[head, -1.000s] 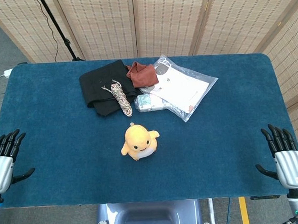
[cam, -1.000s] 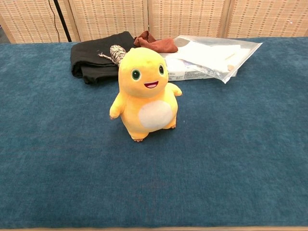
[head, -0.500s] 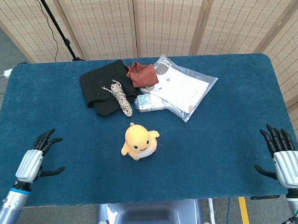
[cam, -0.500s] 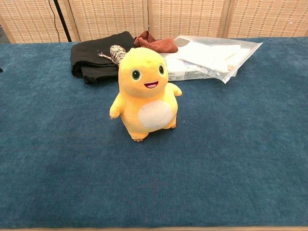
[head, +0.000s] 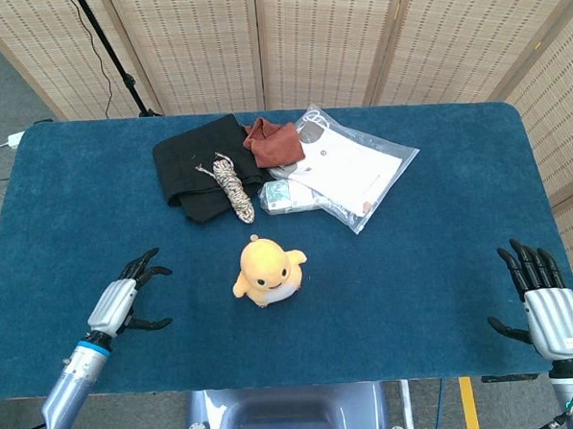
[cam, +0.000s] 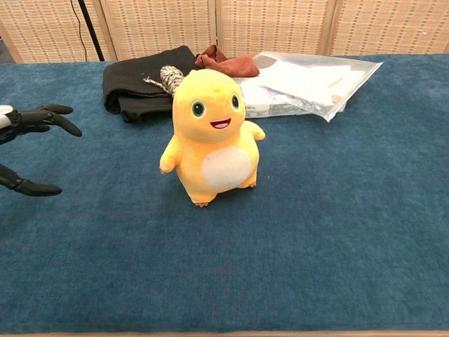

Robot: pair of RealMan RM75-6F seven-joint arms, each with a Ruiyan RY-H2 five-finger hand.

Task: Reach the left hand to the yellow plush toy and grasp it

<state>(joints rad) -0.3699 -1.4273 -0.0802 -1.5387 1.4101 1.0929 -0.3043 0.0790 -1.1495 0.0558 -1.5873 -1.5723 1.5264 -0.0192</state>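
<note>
The yellow plush toy (head: 266,272) stands upright near the middle of the blue table, facing the robot, with a white belly and a smiling face (cam: 211,134). My left hand (head: 126,298) hovers over the table well to the toy's left, fingers spread and pointing toward it, holding nothing. In the chest view only the dark fingertips of the left hand (cam: 31,137) show at the left edge. My right hand (head: 541,300) is at the table's front right corner, fingers spread upward, empty.
Behind the toy lie a folded black cloth (head: 198,168), a coiled patterned rope (head: 233,188), a rust-red cloth (head: 274,141) and a clear plastic bag with white papers (head: 351,168). Blue table cloth (head: 414,265) covers the surface; woven screens stand behind.
My left hand has moved right and inward over the table toward the toy, and its fingertips have entered the chest view. The toy and the right hand have stayed put.
</note>
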